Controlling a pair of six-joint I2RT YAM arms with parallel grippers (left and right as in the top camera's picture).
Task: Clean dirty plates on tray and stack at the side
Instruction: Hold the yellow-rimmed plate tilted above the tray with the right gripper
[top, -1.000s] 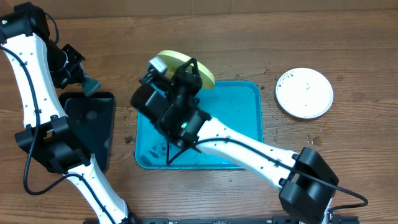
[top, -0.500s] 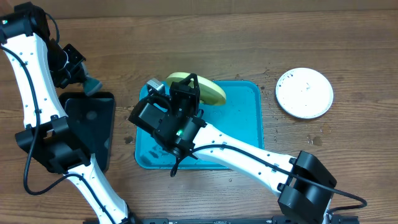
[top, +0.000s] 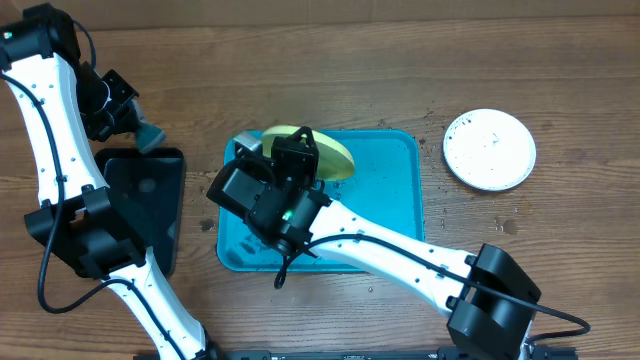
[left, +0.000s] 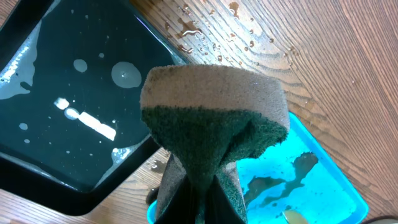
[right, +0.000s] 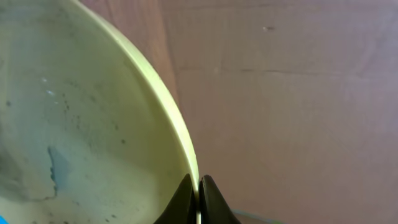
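Brown wooden desk carries a turquoise tray near its middle. Over the middle of the tray's far edge, the right gripper is pinched tight on the rim of a yellow-green plate. That plate is tilted, flecked with dark marks, and reaches partly past the tray's far edge. A white plate, also speckled, lies flat on the desk well to the right of the tray. Left of the tray sits a black tray with puddles of water. Above its far end, the left gripper is clamped on a green and grey sponge.
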